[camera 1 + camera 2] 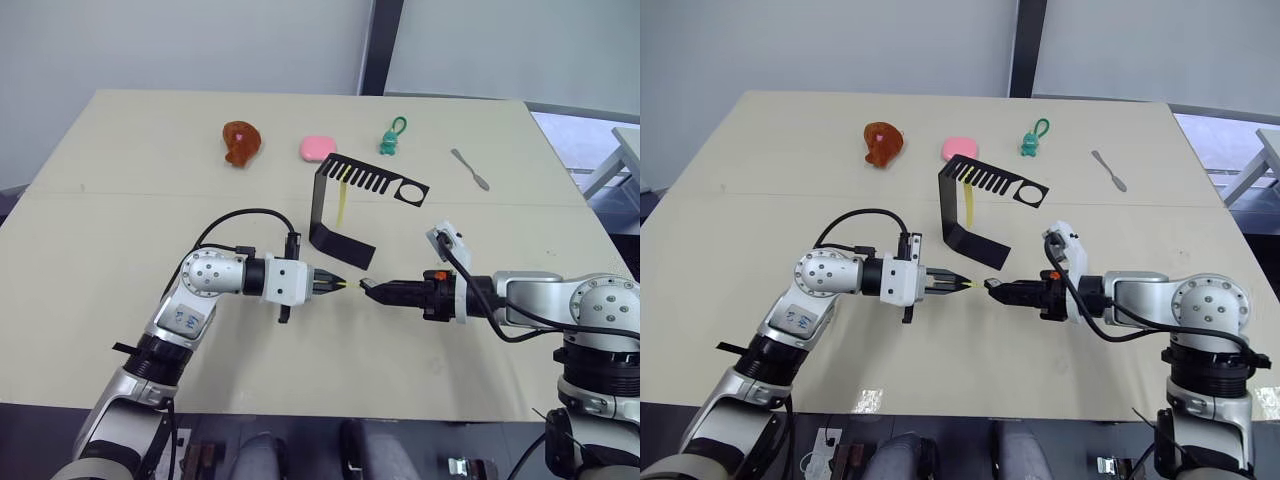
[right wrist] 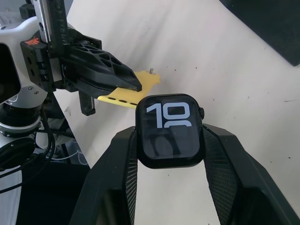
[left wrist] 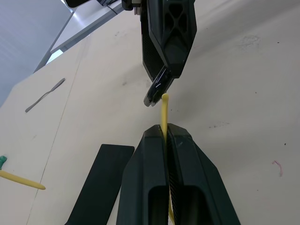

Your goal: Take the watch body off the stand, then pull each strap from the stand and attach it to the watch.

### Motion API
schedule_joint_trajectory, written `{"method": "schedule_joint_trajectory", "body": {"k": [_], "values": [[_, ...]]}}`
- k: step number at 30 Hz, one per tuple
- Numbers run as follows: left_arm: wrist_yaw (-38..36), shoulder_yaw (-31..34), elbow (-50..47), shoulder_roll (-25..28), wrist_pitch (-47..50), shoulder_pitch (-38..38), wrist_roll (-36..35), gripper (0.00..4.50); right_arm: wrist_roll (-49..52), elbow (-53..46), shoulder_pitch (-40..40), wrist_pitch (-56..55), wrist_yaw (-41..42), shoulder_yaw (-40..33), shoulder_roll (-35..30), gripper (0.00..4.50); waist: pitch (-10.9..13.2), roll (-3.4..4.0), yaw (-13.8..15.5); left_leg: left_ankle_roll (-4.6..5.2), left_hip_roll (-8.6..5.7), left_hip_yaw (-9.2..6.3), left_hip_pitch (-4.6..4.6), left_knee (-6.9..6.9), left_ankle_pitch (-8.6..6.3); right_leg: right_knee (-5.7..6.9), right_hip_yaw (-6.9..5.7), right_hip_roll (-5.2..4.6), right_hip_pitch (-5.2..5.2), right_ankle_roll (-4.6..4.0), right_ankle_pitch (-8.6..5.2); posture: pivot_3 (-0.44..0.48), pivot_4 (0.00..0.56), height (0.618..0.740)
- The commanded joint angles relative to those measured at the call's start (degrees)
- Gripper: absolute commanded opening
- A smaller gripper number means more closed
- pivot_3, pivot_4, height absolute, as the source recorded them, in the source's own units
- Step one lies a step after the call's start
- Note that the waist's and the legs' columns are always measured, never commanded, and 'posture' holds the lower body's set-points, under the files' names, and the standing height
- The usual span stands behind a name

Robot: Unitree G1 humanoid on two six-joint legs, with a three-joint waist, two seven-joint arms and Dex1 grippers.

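Observation:
The black stand (image 1: 322, 205) is upright at mid-table, and one yellow strap (image 1: 341, 200) hangs from its slotted top arm. In front of the stand, my left gripper (image 1: 335, 283) is shut on the other yellow strap (image 3: 164, 110), whose holed end sticks out past the fingertips. My right gripper (image 1: 368, 288) faces it from the right, shut on the watch body (image 2: 169, 131), with the screen face up. The strap's tip (image 2: 140, 86) sits just short of the watch body's edge, a small gap between them. Both are held above the tabletop.
Along the far side of the table lie a red-brown object (image 1: 241, 142), a pink pad (image 1: 318, 148), a green keyring figure (image 1: 391, 138) and a grey metal spatula (image 1: 470, 170). The stand's flat foot (image 1: 342, 247) lies just beyond the two grippers.

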Motion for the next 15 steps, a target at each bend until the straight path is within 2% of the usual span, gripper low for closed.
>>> {"method": "schedule_joint_trajectory", "body": {"k": [1,15], "values": [[0.57,0.49,-2.09,0.07,-0.02,-0.44,-0.86,0.0,1.52,-1.27,0.2,-1.12,-0.06,0.22,-1.26,1.49,0.0,0.0,0.0,0.0,0.0,0.0,0.0,0.0,0.0,0.0,0.0,0.0,0.0,0.0,0.0,0.0,0.15,0.74],[0.65,0.2,-3.17,-0.09,0.41,-0.06,-0.76,0.0,2.48,-1.39,1.44,-2.96,0.06,1.43,-2.59,1.49,0.0,0.0,0.01,0.0,0.0,0.0,-0.01,-0.02,0.0,-0.02,0.0,0.0,0.0,0.0,0.0,0.0,0.15,0.74]]}}
